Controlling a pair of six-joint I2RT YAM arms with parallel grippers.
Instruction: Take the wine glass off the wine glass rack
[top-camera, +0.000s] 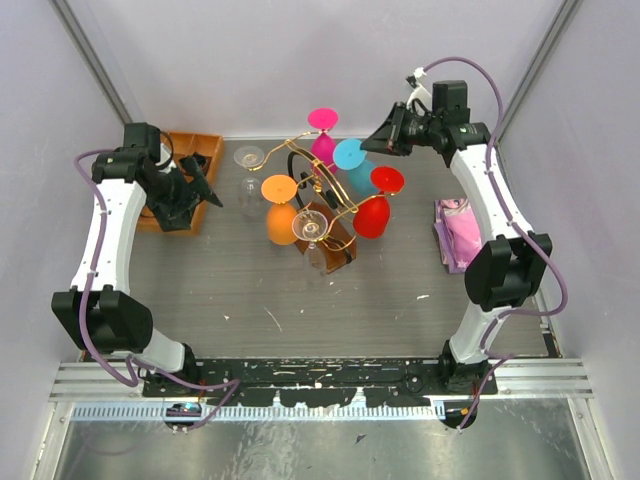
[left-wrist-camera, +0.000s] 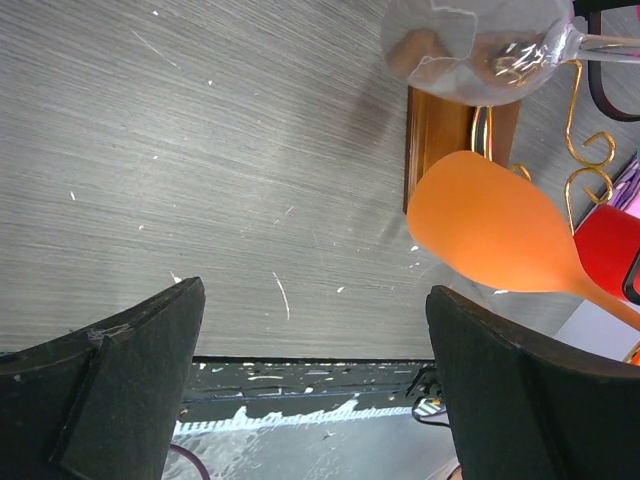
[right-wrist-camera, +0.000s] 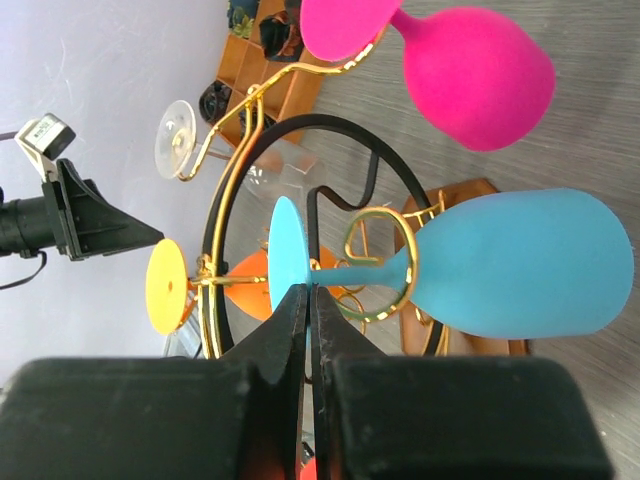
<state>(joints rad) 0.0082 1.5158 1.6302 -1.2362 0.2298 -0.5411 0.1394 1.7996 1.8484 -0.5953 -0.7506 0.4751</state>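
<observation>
The wine glass rack (top-camera: 322, 188), gold curly wire with a black ring on a brown wooden base, stands mid-table. Pink (top-camera: 323, 120), blue (top-camera: 349, 154), red (top-camera: 385, 181), orange (top-camera: 279, 189) and clear (top-camera: 310, 227) glasses hang on it. My right gripper (top-camera: 378, 143) is shut on the rim of the blue glass's foot (right-wrist-camera: 288, 255); the blue stem sits in a gold hook and its bowl (right-wrist-camera: 520, 265) hangs beyond. My left gripper (top-camera: 198, 184) is open and empty, left of the rack. Its view shows the orange bowl (left-wrist-camera: 500, 230) beyond the right finger (left-wrist-camera: 520, 390).
A compartmented wooden tray (top-camera: 187, 150) sits at the back left beside the left gripper. A second clear glass (top-camera: 249, 158) hangs on the left of the rack. A pink bag (top-camera: 458, 232) lies at the right edge. Walls close in behind and beside.
</observation>
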